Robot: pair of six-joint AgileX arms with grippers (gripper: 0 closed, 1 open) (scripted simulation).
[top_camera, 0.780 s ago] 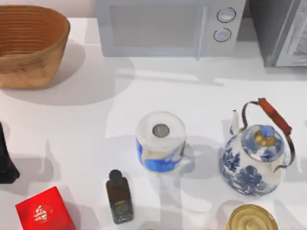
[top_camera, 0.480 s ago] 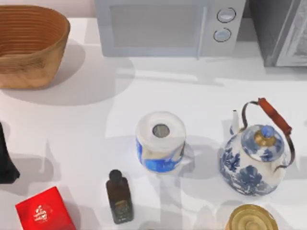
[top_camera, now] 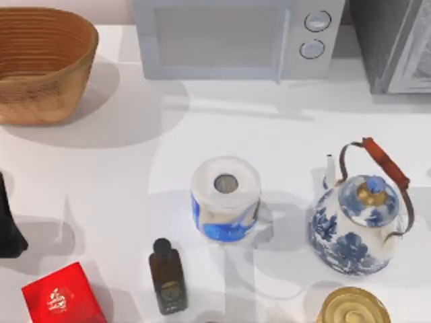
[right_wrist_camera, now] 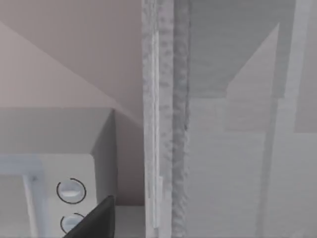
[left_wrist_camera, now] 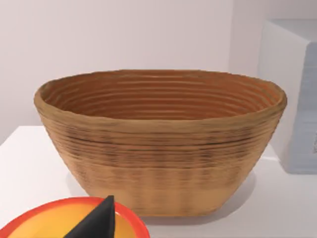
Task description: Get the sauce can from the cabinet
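Right gripper (right_wrist_camera: 94, 223) still short of the door edge of the cabinet (right_wrist_camera: 237, 148), just beside the microwave (right_wrist_camera: 49, 173); open or clenched, cannot tell. Placed there, probably, to catch that edge and swing the door out. Sauce can presumably inside, behind the door, hence door first. Left gripper (left_wrist_camera: 96, 223) parked low near the basket (left_wrist_camera: 158, 148) at the table's left, out of the way; grip likewise impossible to tell.

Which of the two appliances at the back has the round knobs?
The pale microwave at back centre: two round knobs on its front. The dark grey cabinet at the back right has none.
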